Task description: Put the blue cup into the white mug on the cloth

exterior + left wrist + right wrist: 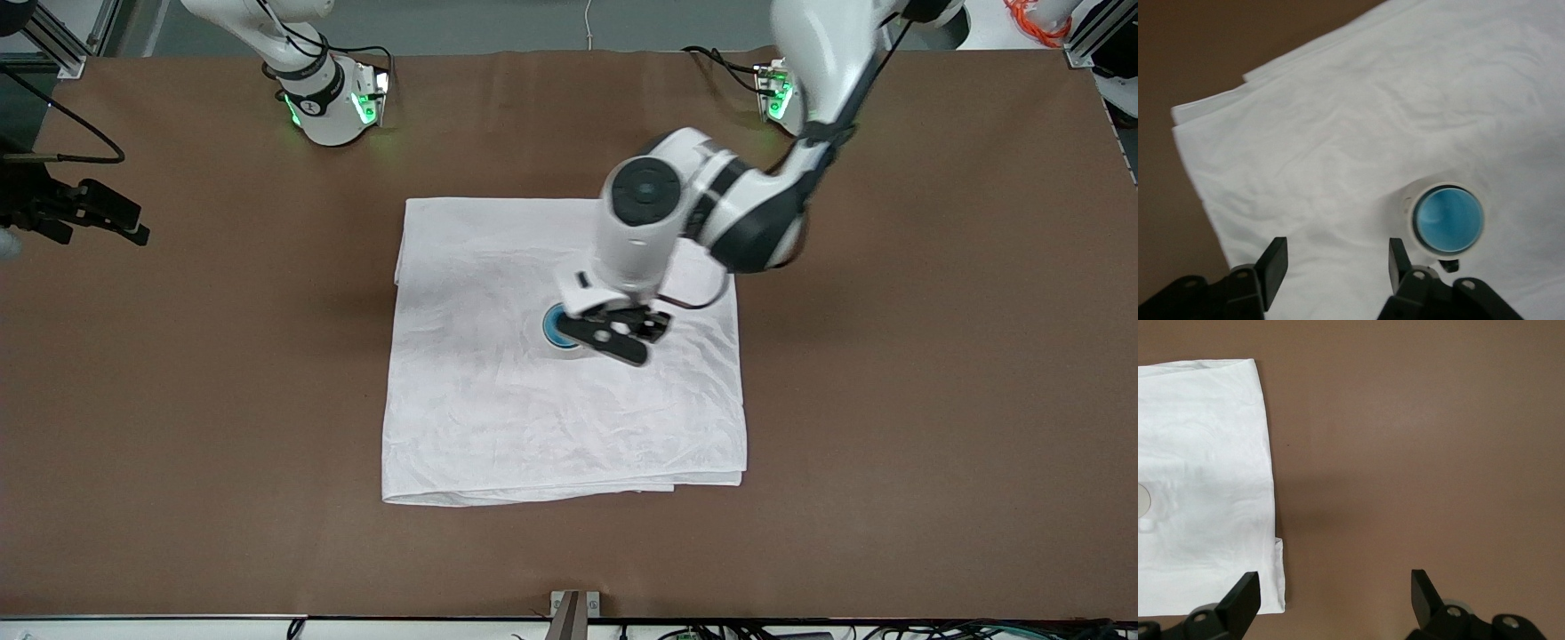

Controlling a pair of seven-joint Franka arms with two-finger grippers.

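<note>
The white mug (1410, 215) stands upright near the middle of the cloth (533, 427). The blue cup (1449, 220) sits inside it, bright blue inside facing up; it also shows in the front view (556, 327). The mug's small black handle (1448, 265) pokes out at its side. My left gripper (1336, 257) is open and empty, hovering over the cloth just beside the mug, touching neither; in the front view (609, 342) it partly covers the mug. My right gripper (1335, 587) is open and empty over bare table beside the cloth's edge (1265, 487); that arm waits.
The brown table (889, 400) surrounds the cloth on all sides. My black right gripper (80, 213) juts in at the right arm's end of the table. A small metal bracket (573, 609) sits at the table's edge nearest the front camera.
</note>
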